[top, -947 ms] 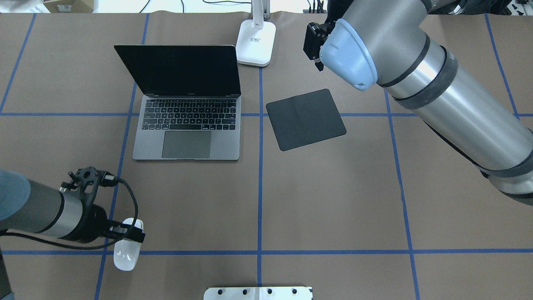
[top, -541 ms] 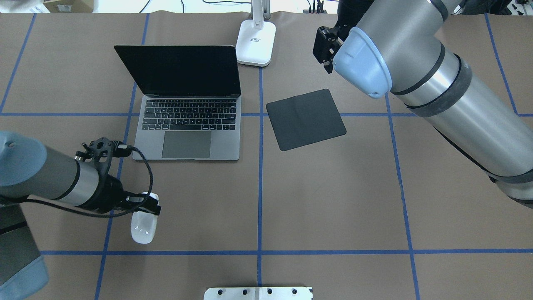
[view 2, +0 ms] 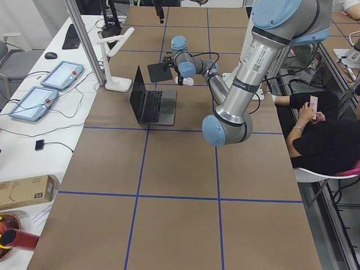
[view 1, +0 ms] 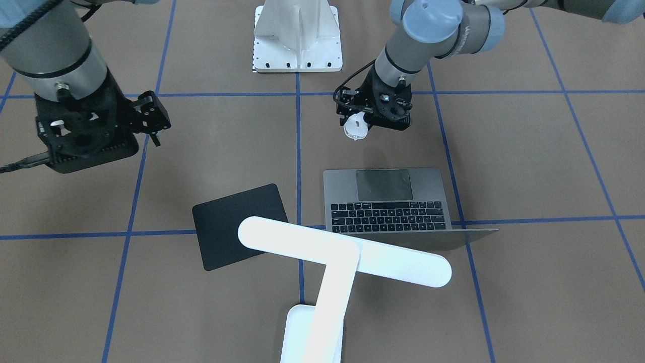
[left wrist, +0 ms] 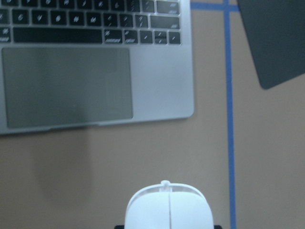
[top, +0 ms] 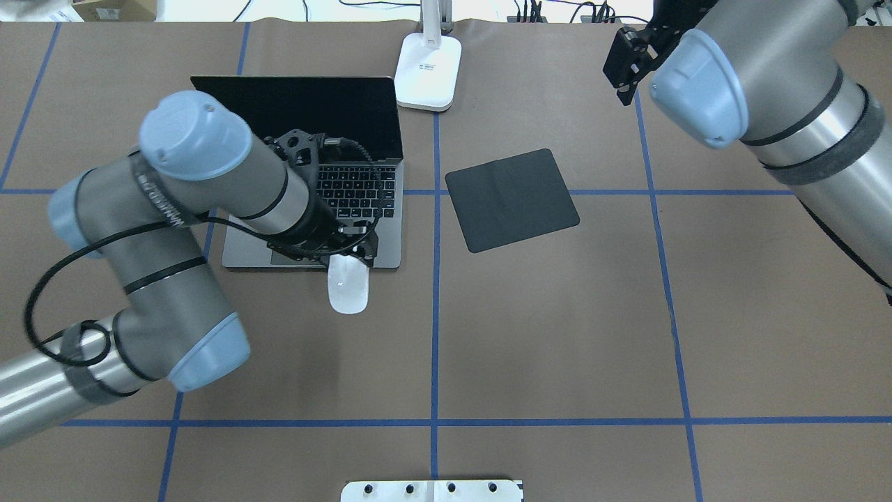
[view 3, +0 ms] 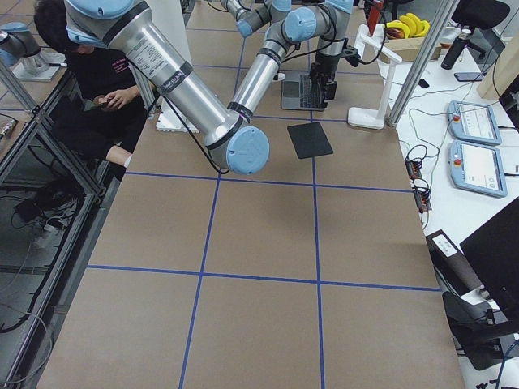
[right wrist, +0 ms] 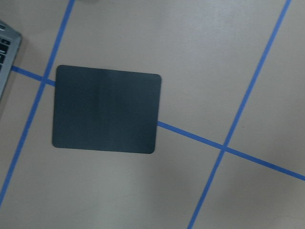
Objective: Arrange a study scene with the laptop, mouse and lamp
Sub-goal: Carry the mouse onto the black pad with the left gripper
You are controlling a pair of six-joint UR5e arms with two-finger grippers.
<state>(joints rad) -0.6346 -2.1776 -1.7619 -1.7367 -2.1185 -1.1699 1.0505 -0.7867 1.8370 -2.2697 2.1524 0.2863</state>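
Observation:
The grey laptop point(top: 327, 111) stands open at the back left; it also shows in the front-facing view point(view 1: 388, 201) and the left wrist view point(left wrist: 162, 71). My left gripper point(top: 352, 254) is shut on the white mouse point(top: 348, 289) and holds it above the table at the laptop's front right corner. The mouse also shows in the front-facing view point(view 1: 356, 128) and the left wrist view point(left wrist: 169, 210). The white lamp point(view 1: 342, 252) stands behind the laptop, its base point(top: 428, 70) on the table. My right gripper point(top: 622, 59) hangs open and empty above the back right.
A flat black pad point(top: 512, 199) lies to the right of the laptop, also in the right wrist view point(right wrist: 107, 109). The white bolted pedestal point(view 1: 297, 35) sits at the robot's side of the table. Blue tape lines cross the brown table top.
My left arm has carried the mouse from the front left toward the laptop's front right corner. My right arm has drawn back to the right, away from the lamp.

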